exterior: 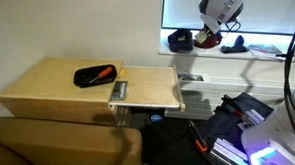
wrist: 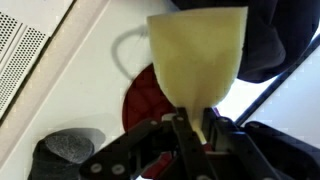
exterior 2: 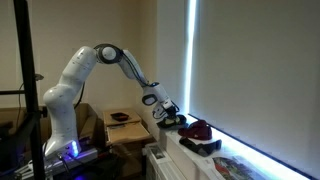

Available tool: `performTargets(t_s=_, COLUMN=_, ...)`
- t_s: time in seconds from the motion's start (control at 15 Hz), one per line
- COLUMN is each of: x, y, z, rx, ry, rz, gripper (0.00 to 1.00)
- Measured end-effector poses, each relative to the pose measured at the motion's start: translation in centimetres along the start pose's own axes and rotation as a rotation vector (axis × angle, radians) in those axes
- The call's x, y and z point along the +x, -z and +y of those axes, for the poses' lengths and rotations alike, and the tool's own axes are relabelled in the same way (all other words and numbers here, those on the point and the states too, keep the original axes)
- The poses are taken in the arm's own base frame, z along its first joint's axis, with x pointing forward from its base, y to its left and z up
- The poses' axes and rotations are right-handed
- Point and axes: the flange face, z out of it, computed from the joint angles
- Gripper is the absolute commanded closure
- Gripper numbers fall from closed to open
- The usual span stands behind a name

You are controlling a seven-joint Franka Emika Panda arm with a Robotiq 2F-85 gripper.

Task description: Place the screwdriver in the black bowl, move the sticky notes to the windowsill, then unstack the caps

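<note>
Wrist view: sticky notes (wrist: pixel 198 55), clenched by one edge in the fingers (wrist: pixel 178 130), seemingly above the red cap (wrist: pixel 148 100); released here, may settle on it, missing the windowsill (wrist: pixel 95 45).

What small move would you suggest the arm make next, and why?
Probably shift the notes sideways and lower them onto bare windowsill: the tool grips them in the air, seemingly right over the red cap.
</note>
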Motion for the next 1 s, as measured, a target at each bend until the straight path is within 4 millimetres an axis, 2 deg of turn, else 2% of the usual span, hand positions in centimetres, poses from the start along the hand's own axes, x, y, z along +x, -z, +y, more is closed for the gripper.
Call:
performTargets(t_s=0.2, x=3.5, y=0.6, z=1.5, rx=-0.01, ry=-0.164, rz=0.056, gripper=0.95)
performTargets(t_s=0.47, x=8.2, y=1.6, z=4.8, rx=-0.047, ry=-0.369, rz=0.166, gripper=0.95)
performTargets(t_s=0.53, x=9.1, y=1.7, z=5.5, rx=-0.064, ry=-0.413, rz=0.196, gripper=0.89)
performTargets(t_s=0.6, x=9.7, y=1.5, z=6.3, rx=-0.085, ry=-0.451, rz=0.221, gripper=0.57)
performTargets(t_s=0.73, x=10.3, y=1.0, z=7.0, rx=-0.117, ry=-0.523, rz=0.253, gripper=0.55)
performTargets(t_s=0.8, x=10.4, y=0.6, z=7.1, rx=-0.125, ry=-0.556, rz=0.256, gripper=0.5)
performTargets(t_s=1.0, x=10.5, y=0.2, z=6.4, rx=-0.112, ry=-0.627, rz=0.25, gripper=0.28)
